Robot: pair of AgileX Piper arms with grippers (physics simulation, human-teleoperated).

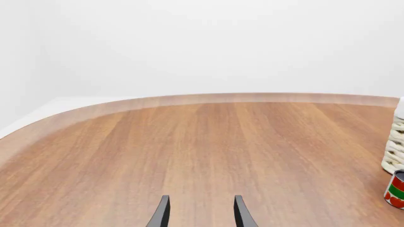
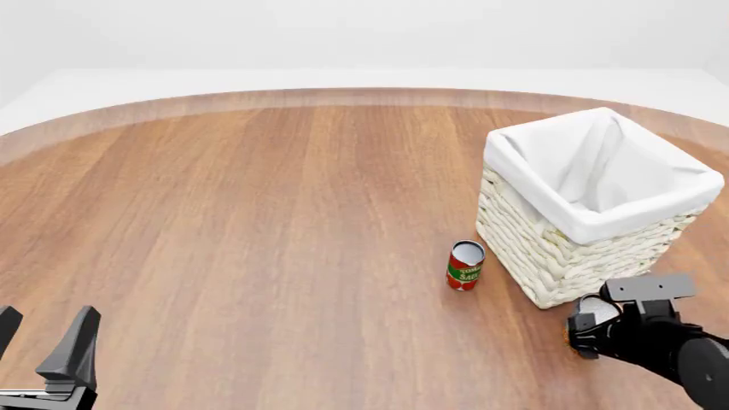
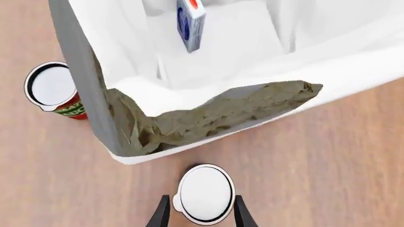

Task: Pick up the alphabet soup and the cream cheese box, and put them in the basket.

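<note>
The alphabet soup [image 3: 203, 193] shows its silvery-white top between the fingers of my right gripper [image 3: 200, 213], which is still open around it just outside the basket's near rim [image 3: 208, 142]. In the front view this gripper [image 2: 590, 329] hangs in front of the basket [image 2: 569, 256]. The cream cheese box [image 3: 190, 23], white and blue, stands on edge inside the basket against the white lining. My left gripper [image 2: 40, 337] is open and holds nothing at the near left of the table, far from the basket; the left wrist view shows its gripper [image 1: 200, 215] over bare wood.
A red can with a green label [image 2: 465, 266] stands just left of the basket, also seen as the red can [image 3: 54, 90] and the red can [image 1: 396, 189]. The table's curved far edge [image 2: 341, 94] runs behind the basket.
</note>
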